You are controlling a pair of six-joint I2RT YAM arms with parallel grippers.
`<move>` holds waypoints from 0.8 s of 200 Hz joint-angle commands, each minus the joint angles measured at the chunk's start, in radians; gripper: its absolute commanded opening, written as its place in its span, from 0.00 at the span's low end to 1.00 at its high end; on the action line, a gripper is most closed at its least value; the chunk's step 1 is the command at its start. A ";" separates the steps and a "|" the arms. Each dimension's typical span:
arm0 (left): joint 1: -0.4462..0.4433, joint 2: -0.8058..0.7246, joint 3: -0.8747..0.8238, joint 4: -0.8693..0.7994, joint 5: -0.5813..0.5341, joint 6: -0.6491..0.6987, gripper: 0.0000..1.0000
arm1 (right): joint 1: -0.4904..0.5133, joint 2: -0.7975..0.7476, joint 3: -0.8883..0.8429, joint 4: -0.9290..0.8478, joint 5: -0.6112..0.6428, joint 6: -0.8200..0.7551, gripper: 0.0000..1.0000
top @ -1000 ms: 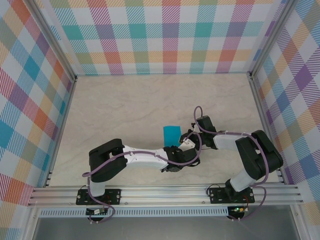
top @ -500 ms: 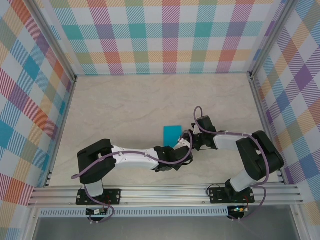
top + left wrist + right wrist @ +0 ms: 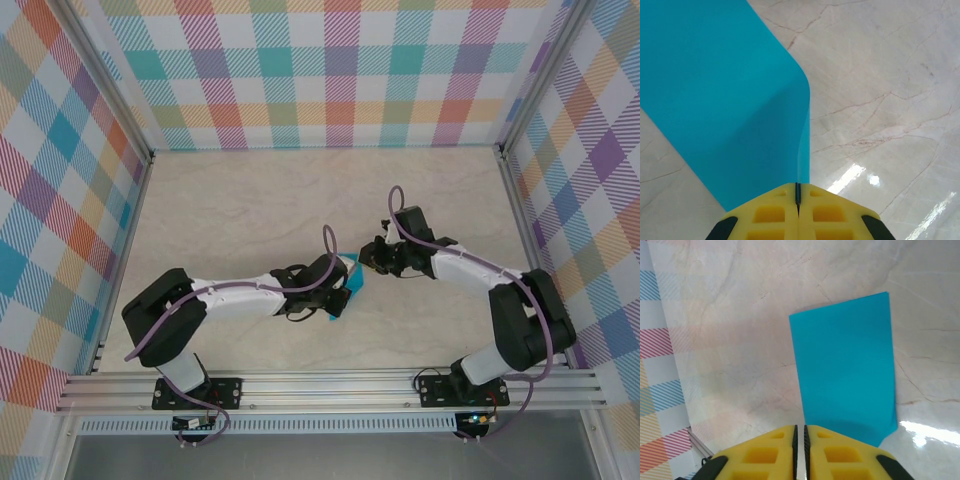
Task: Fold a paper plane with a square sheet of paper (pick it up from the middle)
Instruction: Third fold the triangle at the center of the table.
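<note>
Just below centre in the overhead view, the square sheet of paper (image 3: 845, 365), flat a second ago, now curls upward, pinched by the clenched left gripper (image 3: 797, 192). The right gripper (image 3: 800, 430) is closing at its edge, hold unclear. Folding looks underway.

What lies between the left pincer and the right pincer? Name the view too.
The square sheet of paper: in the top external view it bridges the short gap between the left pincer, shut on its edge, and the right pincer.

Top of square sheet of paper (image 3: 725, 100), cut off
</note>
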 commanded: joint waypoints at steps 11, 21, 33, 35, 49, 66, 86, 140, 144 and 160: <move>0.062 -0.008 -0.029 0.083 0.156 -0.028 0.00 | -0.001 0.146 0.075 -0.050 -0.077 -0.067 0.09; 0.079 0.000 -0.029 0.088 0.179 -0.030 0.00 | -0.001 0.184 0.095 -0.052 -0.095 -0.080 0.07; 0.096 0.004 -0.023 0.080 0.196 -0.026 0.00 | -0.001 0.222 0.116 -0.060 -0.098 -0.089 0.06; 0.098 0.004 -0.024 0.077 0.196 -0.025 0.00 | -0.001 0.229 0.119 -0.061 -0.097 -0.090 0.06; 0.110 0.001 -0.034 0.080 0.197 -0.022 0.00 | -0.001 0.265 0.140 -0.077 -0.091 -0.106 0.05; 0.126 0.007 -0.040 0.087 0.214 -0.021 0.00 | -0.001 0.299 0.158 -0.086 -0.083 -0.119 0.04; 0.137 0.019 -0.025 0.068 0.230 -0.006 0.00 | -0.001 0.334 0.180 -0.117 -0.062 -0.136 0.03; 0.162 0.045 -0.022 0.059 0.217 0.003 0.00 | -0.001 0.372 0.202 -0.156 -0.027 -0.150 0.02; 0.165 0.045 -0.024 0.059 0.214 0.003 0.00 | -0.001 0.372 0.202 -0.157 -0.026 -0.150 0.02; 0.170 0.051 -0.026 0.064 0.215 0.002 0.00 | -0.001 0.366 0.197 -0.159 -0.025 -0.151 0.02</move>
